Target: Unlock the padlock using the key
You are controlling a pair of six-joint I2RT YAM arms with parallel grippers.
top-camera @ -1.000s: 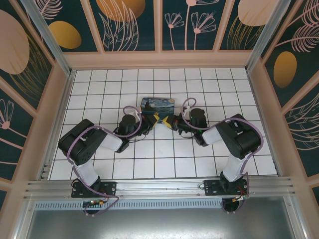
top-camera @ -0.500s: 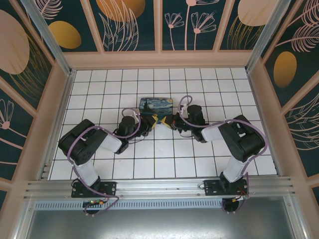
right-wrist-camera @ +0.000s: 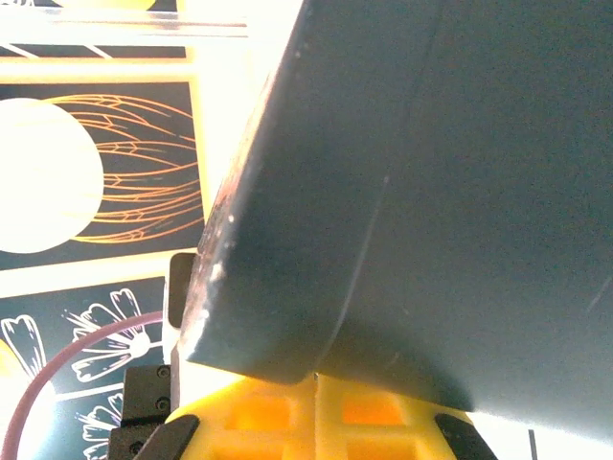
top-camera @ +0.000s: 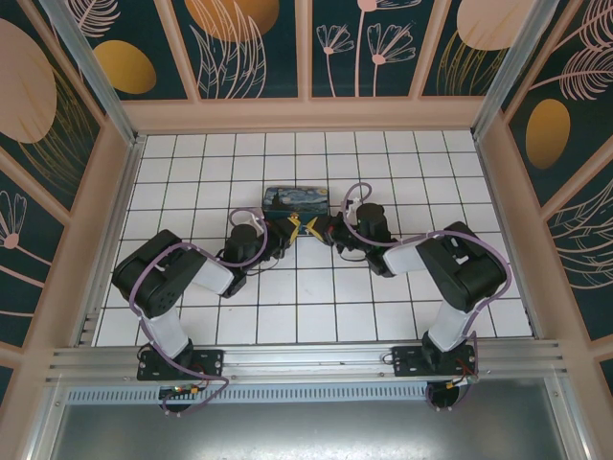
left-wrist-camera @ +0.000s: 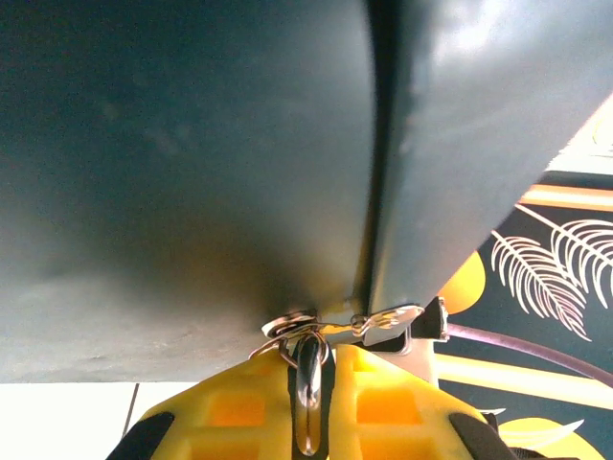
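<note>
A blue-and-yellow painted box [top-camera: 297, 199] is sitting mid-floor on the white tiled floor [top-camera: 431, 172], with dark floral wall panels [top-camera: 249, 48] enclosing the far side.

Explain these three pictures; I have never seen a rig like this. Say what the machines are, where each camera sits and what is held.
Two robot arms stand bolted at the near edge of a white tiled table. The overhead picture looks down from behind them: the left arm on the left, the right arm on the right. Both reach to a blue-and-yellow painted box mid-table. The other two pictures come from cameras on the wrists, close under the box's dark wall. In the left wrist picture, the left arm's yellow fingers pinch a silvery metal loop; a small ring with a flat metal piece lies above it. In the right wrist picture, the right arm's yellow fingers are pressed shut; anything held is hidden.
</note>
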